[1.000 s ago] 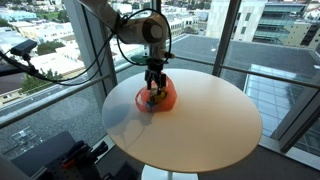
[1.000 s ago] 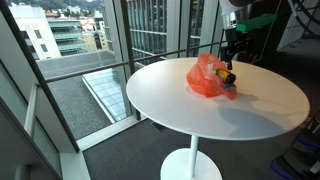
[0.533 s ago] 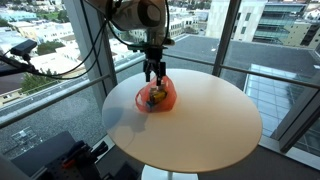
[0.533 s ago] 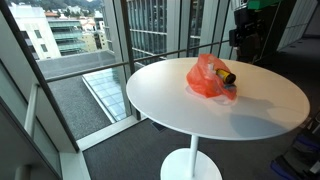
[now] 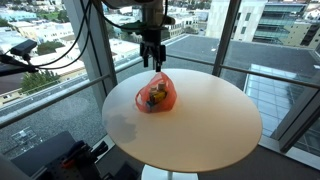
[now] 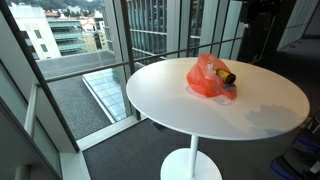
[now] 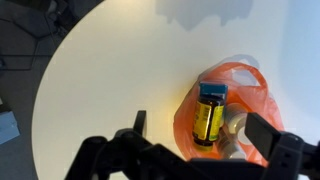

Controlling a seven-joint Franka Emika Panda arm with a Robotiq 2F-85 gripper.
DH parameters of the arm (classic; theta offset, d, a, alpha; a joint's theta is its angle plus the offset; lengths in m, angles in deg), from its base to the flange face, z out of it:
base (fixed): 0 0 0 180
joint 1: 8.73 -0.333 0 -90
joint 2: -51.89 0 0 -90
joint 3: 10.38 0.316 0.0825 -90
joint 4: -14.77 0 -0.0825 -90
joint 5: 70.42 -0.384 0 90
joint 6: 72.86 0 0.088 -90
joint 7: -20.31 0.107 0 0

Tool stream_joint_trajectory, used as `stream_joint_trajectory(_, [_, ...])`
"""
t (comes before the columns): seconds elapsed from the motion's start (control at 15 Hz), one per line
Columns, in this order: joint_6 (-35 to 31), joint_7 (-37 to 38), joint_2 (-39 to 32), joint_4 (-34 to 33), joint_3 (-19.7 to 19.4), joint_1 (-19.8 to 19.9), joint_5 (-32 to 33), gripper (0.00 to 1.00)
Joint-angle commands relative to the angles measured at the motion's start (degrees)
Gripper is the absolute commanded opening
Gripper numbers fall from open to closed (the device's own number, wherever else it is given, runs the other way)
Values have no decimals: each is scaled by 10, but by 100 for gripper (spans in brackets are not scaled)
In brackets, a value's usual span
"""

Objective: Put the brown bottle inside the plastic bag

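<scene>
Your gripper [image 5: 154,64] hangs wide open and empty above the bag [image 5: 165,95]. The bottle [image 7: 208,120] lies in its open mouth on the worktop [image 5: 200,125]; a nudge could roll it out.

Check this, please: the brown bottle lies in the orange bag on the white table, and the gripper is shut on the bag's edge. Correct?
Not the gripper part. The gripper is open, holding nothing, above the bag; the wrist view shows its fingers apart. The bottle does lie in the bag.
</scene>
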Motion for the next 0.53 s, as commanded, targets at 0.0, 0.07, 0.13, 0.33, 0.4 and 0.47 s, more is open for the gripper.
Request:
stream_joint_trajectory(0.0, [10,-70,49,27,8,22,-31,100])
stream_joint_trajectory(0.07, [12,-82,56,30,8,25,-34,100])
stream_joint_trajectory(0.13, [14,-92,62,32,7,27,-38,100])
stream_joint_trajectory(0.33, [12,-102,61,41,8,32,-32,100])
stream_joint_trajectory(0.4, [11,-85,52,26,10,32,-28,100])
stream_joint_trajectory(0.47, [11,-86,52,30,10,32,-28,100])
